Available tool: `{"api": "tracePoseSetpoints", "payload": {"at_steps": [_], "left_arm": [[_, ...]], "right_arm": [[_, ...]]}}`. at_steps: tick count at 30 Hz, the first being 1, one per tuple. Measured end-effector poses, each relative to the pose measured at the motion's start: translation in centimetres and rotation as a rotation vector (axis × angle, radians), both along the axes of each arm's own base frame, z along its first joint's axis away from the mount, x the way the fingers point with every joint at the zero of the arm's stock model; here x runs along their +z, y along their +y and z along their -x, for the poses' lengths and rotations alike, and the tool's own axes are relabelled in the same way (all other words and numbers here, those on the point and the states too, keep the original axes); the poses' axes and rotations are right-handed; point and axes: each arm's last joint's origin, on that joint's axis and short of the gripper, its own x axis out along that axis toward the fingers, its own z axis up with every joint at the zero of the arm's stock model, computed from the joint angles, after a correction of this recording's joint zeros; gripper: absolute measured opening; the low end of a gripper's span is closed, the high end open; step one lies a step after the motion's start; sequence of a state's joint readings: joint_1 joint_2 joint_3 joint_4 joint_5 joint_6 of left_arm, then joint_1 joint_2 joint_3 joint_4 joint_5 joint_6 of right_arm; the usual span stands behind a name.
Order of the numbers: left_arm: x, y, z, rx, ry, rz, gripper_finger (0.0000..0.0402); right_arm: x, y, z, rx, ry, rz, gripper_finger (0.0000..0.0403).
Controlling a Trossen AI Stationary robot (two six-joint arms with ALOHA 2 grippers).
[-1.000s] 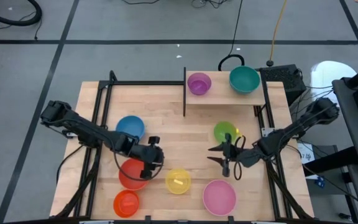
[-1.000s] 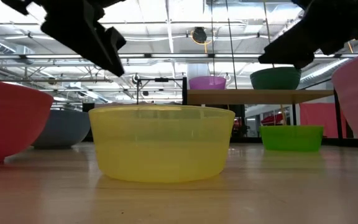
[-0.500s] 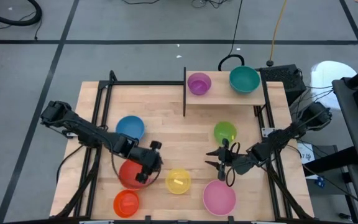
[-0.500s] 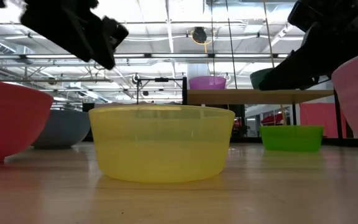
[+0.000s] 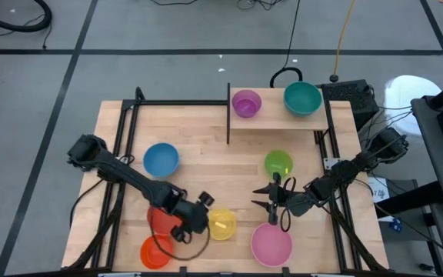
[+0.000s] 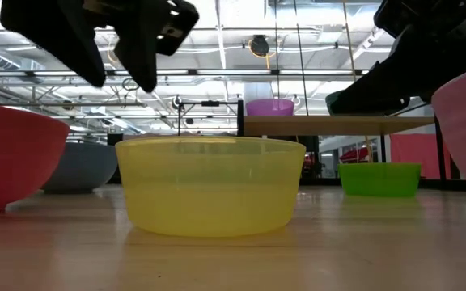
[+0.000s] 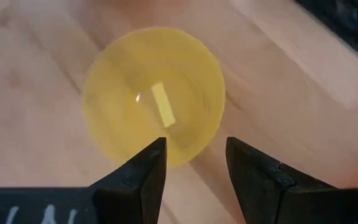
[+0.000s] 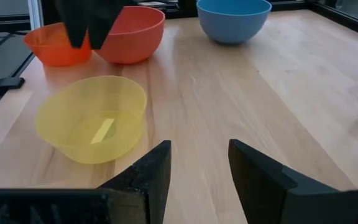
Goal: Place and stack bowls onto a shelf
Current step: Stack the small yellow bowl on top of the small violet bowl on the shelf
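The yellow bowl (image 5: 221,224) stands upright on the table, near its front edge. My left gripper (image 5: 202,218) hovers open just above the bowl's left rim; in the left wrist view the yellow bowl (image 7: 154,93) lies just beyond the open left gripper (image 7: 194,155). My right gripper (image 5: 261,196) hangs open to the right of the yellow bowl, between the green bowl (image 5: 278,163) and the pink bowl (image 5: 271,243), with nothing between its fingers. On the shelf (image 5: 271,120) at the far side stand a purple bowl (image 5: 246,102) and a teal bowl (image 5: 302,98).
A red bowl (image 5: 158,219) and an orange bowl (image 5: 155,251) stand close to the left arm at the front left, and a blue bowl (image 5: 161,159) farther back. The shelf's dark upright panel (image 5: 228,115) closes its left end. Bare wood (image 5: 206,173) lies mid-table.
My left gripper has swung from over the red bowl toward the table's near edge, to the yellow bowl's left rim, rolling about its own line as it went. My right gripper has sunk a little. No bowl has moved.
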State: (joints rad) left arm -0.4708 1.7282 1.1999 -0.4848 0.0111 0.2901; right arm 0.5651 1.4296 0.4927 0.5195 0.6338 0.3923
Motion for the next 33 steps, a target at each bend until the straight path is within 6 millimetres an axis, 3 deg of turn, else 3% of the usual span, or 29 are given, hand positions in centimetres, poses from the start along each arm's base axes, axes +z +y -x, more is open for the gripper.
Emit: {"api": "tracePoseSetpoints", "payload": {"at_steps": [8,17,21,29,33], "left_arm": [[-2.0,-2.1,-2.2,-0.096,0.101,-0.107,0.0172],[-4.1,-3.3,-2.2,-0.135,0.12,-0.226,0.017],[-4.1,-3.3,-2.2,-0.16,0.112,-0.244,0.0135],[-4.1,-2.9,-2.4,-0.219,0.095,-0.272,0.0019],[-3.9,-2.2,-2.8,-0.197,0.086,-0.266,0.0014]], "right_arm": [[0.0,0.0,0.0,-0.002,-0.003,-0.015,0.0155],[0.0,0.0,0.0,-0.001,-0.005,-0.019,0.0155],[0.1,0.0,0.0,0.0,-0.006,-0.017,0.0155],[0.1,0.0,0.0,0.0,-0.006,-0.017,0.0155],[0.1,0.0,0.0,0.0,-0.006,-0.016,0.0155]]}}
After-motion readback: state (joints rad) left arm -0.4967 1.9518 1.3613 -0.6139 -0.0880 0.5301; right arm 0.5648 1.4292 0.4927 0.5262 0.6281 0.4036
